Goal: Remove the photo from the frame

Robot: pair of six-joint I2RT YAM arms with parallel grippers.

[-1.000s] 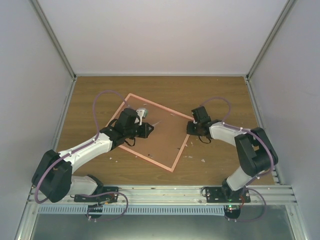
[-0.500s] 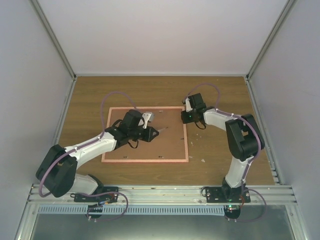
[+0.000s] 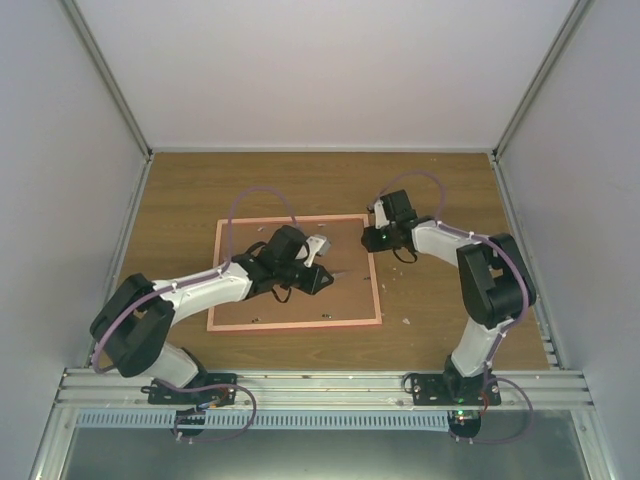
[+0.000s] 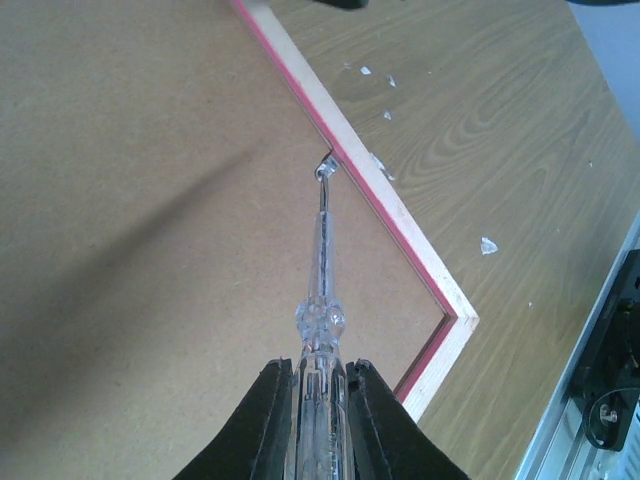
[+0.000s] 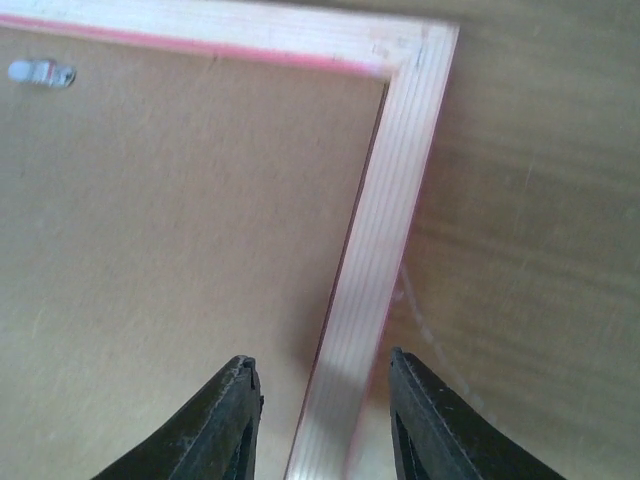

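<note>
The pink frame [image 3: 295, 325] lies face down on the table with its brown backing board [image 3: 250, 300] up. The photo is hidden under the board. My left gripper [image 3: 316, 281] is shut on a clear-handled screwdriver [image 4: 322, 270]. The screwdriver's tip points at a small metal tab [image 4: 326, 168] at the frame's pale rim [image 4: 400, 220]. In the left wrist view the gripper [image 4: 320, 400] sits some way above the board. My right gripper [image 3: 371, 240] is open, its fingers astride the frame's rim [image 5: 385, 230] just below a corner; it [image 5: 322, 400] holds nothing.
Another metal tab [image 5: 40, 72] sits on the board near the top rim. Small white flecks [image 3: 407, 322] lie on the wooden table right of the frame. Enclosure walls stand on three sides, and a metal rail [image 3: 320, 385] runs along the near edge.
The frame has turned from a diamond position to square with the table. My left gripper has moved right with the screwdriver towards the right rim. My right gripper has moved up to the frame's top right corner.
</note>
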